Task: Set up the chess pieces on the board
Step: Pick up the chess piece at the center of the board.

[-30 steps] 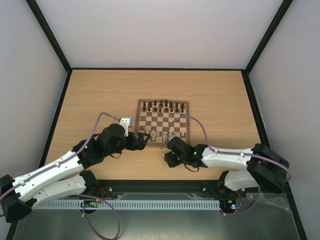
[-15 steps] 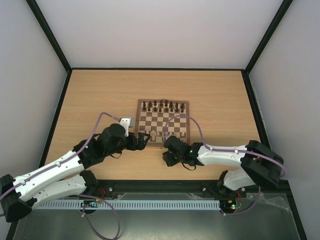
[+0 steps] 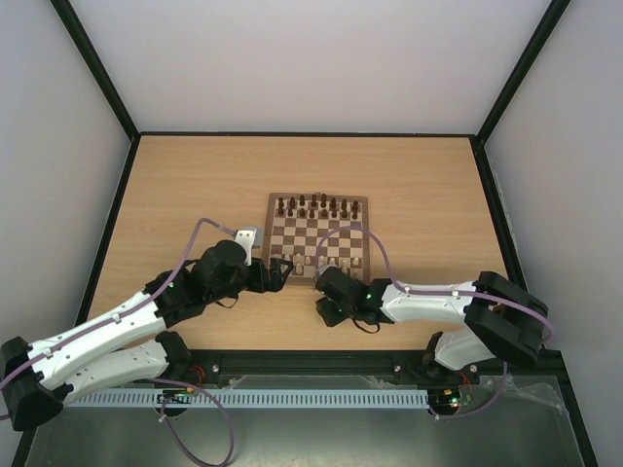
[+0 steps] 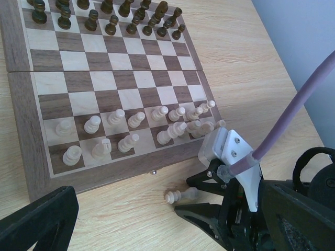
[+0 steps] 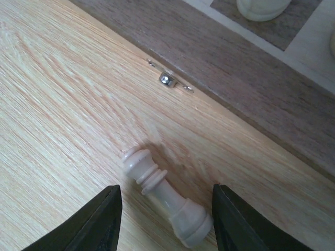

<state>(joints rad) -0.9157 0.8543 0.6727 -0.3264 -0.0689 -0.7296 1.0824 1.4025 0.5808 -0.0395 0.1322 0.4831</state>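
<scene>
1. The board (image 4: 21, 136) lay on the table (image 3: 195, 185). Pale chess pieces (image 4: 136, 120) stood in its two 6 o'clock rows, and dark pieces (image 4: 110, 23) stood along the 12 o'clock side.
2. One fallen piece (image 5: 165, 196) lay on its side on the table, just off the board's 6 o'clock border.
3. The right gripper (image 5: 165, 209) straddled the fallen piece, fingers spread on either side of it, with no pinch seen.
4. The left gripper (image 3: 279, 272) hovered at the board's 7 o'clock corner, jaws wide apart and holding nothing.

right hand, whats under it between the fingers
One pale chess piece lies on its side on the table, just off the board border, between the spread fingers of the right hand. In the top view the hand hides it.
</scene>
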